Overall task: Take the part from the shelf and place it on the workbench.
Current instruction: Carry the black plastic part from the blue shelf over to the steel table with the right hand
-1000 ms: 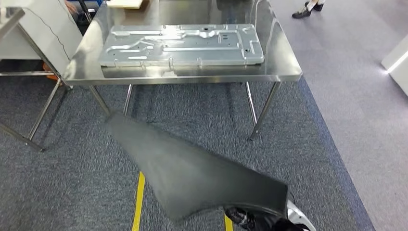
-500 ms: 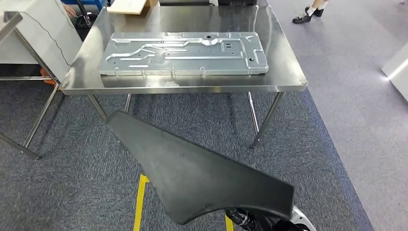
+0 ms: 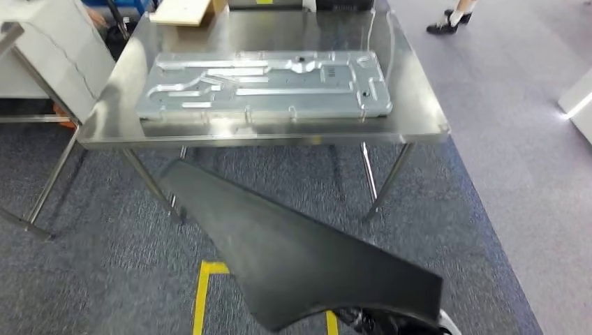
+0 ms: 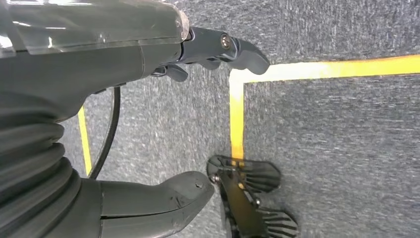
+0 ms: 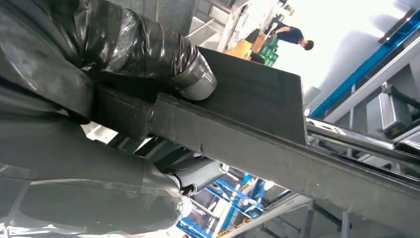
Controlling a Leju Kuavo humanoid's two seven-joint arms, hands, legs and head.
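A long black tapered part [image 3: 293,251] hangs over the carpet in front of the steel workbench [image 3: 412,105], its narrow tip near the bench's front edge. My right hand [image 3: 377,322] grips the part's wide end from underneath; in the right wrist view its fingers [image 5: 148,54] wrap over the part's edge [image 5: 257,99]. The left hand [image 4: 74,74] hangs over the floor with its thumb [image 4: 163,198] and fingers [image 4: 223,47] apart, holding nothing.
A large stamped metal plate [image 3: 265,84] covers part of the bench top, and a cardboard box [image 3: 185,10] sits at its far left. Yellow floor tape [image 3: 201,293] runs below. A metal frame [image 3: 42,181] stands to the left, and a person's feet [image 3: 450,17] show beyond the bench.
The whole picture has shifted: the camera has moved and the workbench now sits lower and closer. The black part stays in my right hand.
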